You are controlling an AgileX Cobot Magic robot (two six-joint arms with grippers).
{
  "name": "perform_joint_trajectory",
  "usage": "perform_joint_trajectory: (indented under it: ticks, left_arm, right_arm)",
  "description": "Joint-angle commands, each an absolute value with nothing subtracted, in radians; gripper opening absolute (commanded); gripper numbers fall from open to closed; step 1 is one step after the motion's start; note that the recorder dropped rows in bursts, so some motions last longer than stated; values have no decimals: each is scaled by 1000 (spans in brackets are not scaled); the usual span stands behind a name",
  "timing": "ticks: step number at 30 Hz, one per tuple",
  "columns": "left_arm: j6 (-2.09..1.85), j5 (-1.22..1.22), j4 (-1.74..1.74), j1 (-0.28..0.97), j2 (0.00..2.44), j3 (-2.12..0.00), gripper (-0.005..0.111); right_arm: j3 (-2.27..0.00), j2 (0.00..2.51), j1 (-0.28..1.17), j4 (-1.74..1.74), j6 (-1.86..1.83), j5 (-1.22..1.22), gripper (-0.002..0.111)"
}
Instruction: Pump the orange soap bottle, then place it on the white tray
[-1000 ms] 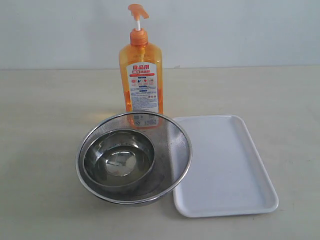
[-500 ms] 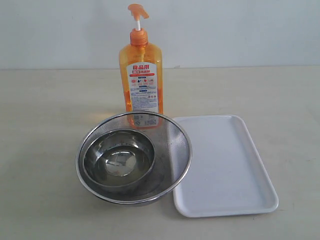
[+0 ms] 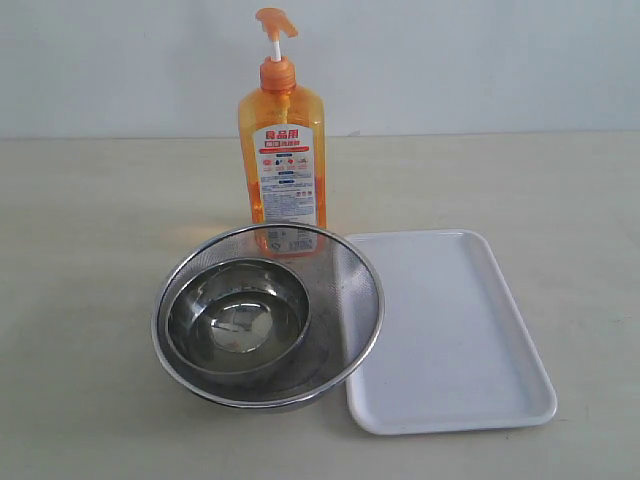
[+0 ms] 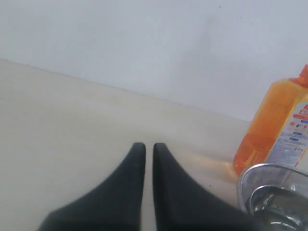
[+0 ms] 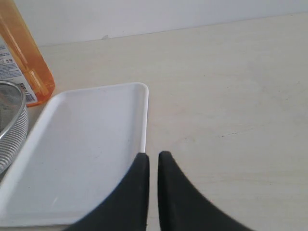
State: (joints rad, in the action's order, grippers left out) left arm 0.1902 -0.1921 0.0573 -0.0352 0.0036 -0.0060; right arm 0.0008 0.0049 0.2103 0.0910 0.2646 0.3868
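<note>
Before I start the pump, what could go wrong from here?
The soap bottle is tall and slim; an off-centre press on its pump head could tip it. The mesh bowl sits in front of it, beside the tray, so its rim could get clipped in transit. The left gripper and right gripper are both closed.

You can't see the base of the orange soap bottle clearly: in the exterior view it sits behind the mesh bowl. The label's fine print is too small to read. Both wrist views crop the bottle at the frame edge. The right gripper hides one corner of the white tray.
</note>
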Motion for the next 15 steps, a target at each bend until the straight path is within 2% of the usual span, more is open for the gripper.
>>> perform_joint_trajectory:
  ticks: [1,8,15]
  left_arm:
    - [245,-77,97,-39,0,-15,5]
    - [381,162,98,-39,0,-15,5]
    - [540,127,96,-39,0,-15,5]
  right_arm:
    - [0,0,209,91,259,381,3]
    - [0,0,209,91,259,381,3]
    - [0,0,209,91,261,380,3]
